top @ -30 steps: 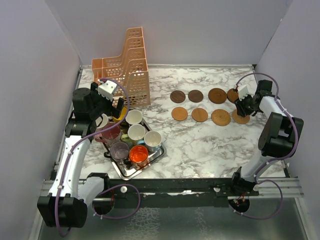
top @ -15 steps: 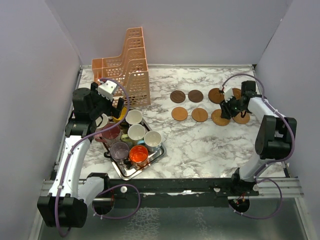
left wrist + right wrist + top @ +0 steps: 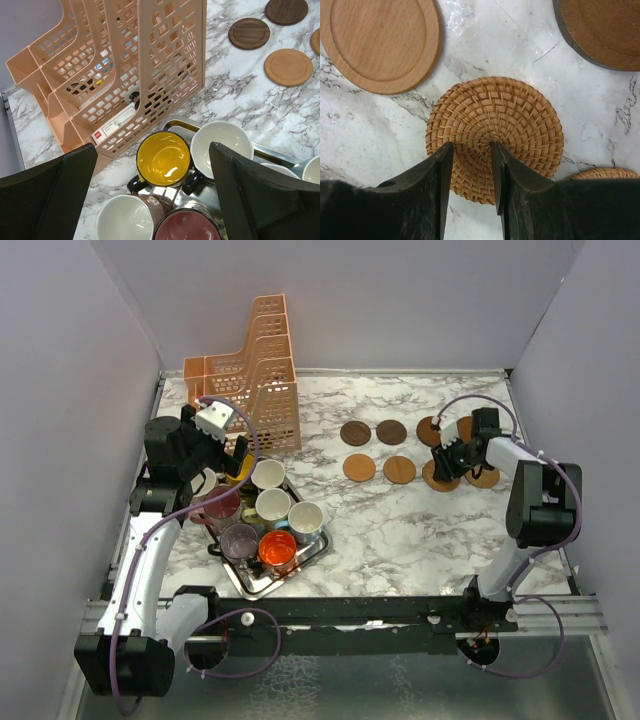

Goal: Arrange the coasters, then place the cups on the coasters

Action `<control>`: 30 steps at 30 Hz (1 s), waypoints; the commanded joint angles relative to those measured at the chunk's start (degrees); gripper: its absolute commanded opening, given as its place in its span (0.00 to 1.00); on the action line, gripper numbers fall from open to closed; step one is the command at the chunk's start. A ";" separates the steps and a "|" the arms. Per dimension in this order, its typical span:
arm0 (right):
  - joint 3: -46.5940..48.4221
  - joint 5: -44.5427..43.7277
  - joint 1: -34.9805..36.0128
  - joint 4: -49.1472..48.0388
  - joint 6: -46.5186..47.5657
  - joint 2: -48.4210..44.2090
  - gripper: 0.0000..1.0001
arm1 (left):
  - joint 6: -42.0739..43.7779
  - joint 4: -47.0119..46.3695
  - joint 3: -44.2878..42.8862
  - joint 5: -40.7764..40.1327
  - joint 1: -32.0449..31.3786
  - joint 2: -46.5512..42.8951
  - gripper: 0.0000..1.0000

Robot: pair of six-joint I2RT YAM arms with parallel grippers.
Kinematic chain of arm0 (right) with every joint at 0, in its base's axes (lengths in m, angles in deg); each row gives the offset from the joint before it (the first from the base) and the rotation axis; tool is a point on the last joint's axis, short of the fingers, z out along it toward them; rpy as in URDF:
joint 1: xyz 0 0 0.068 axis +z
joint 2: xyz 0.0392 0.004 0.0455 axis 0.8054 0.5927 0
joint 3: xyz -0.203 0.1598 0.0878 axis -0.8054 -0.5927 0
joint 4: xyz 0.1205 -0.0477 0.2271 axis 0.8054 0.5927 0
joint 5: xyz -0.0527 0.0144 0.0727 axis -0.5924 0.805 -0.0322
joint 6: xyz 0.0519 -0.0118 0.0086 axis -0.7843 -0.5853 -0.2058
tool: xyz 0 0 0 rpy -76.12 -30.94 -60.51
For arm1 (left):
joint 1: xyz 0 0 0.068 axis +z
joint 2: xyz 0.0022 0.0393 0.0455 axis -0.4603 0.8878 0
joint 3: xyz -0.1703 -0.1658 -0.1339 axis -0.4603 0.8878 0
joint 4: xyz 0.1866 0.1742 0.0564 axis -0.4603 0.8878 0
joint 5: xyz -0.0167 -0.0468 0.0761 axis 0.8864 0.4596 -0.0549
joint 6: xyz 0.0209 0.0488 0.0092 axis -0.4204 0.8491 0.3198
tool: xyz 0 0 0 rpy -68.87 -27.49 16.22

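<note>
White marble tabletop [image 3: 400, 530]: my right gripper [image 3: 471, 146], jaws slightly apart, is poised over a round woven rattan coaster [image 3: 520, 120] at centre frame, so I judge arranging is the step in hand and aligning this coaster comes next, while my left gripper [image 3: 152, 147] gapes wide above a yellow mug [image 3: 163, 159].

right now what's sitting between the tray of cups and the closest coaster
Nothing. Only bare marble tabletop separates the silver tray from the nearest coaster, the tan one at the left of the front row. The top view shows this.

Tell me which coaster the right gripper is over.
The woven straw coaster: the right gripper has its fingertips over its centre. The pale wooden coaster and the dark wooden coaster lie aside, smooth-faced.
</note>
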 commanded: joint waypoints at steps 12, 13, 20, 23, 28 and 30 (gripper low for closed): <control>0.59 -4.52 0.99 -5.22 -2.09 3.82 0.36 | -0.09 -0.30 1.28 1.75 0.09 -1.36 0.99; 0.61 -4.83 0.99 -5.24 -1.92 3.86 0.36 | -0.11 -0.20 1.28 1.80 0.11 -1.33 0.99; 0.16 -5.80 0.99 -4.46 -0.63 3.72 0.36 | 0.01 -0.21 1.24 1.68 0.13 -1.40 0.99; 0.11 -6.02 0.99 -3.60 0.06 3.00 0.36 | 0.03 -0.13 1.20 1.76 0.13 -1.35 0.99; -0.08 -7.59 0.99 -2.50 1.42 1.97 0.36 | 0.04 -0.13 1.11 1.73 0.13 -1.38 0.99; -0.16 -7.56 0.99 -1.97 1.81 1.81 0.36 | 0.09 -0.09 1.19 1.71 0.13 -1.58 0.99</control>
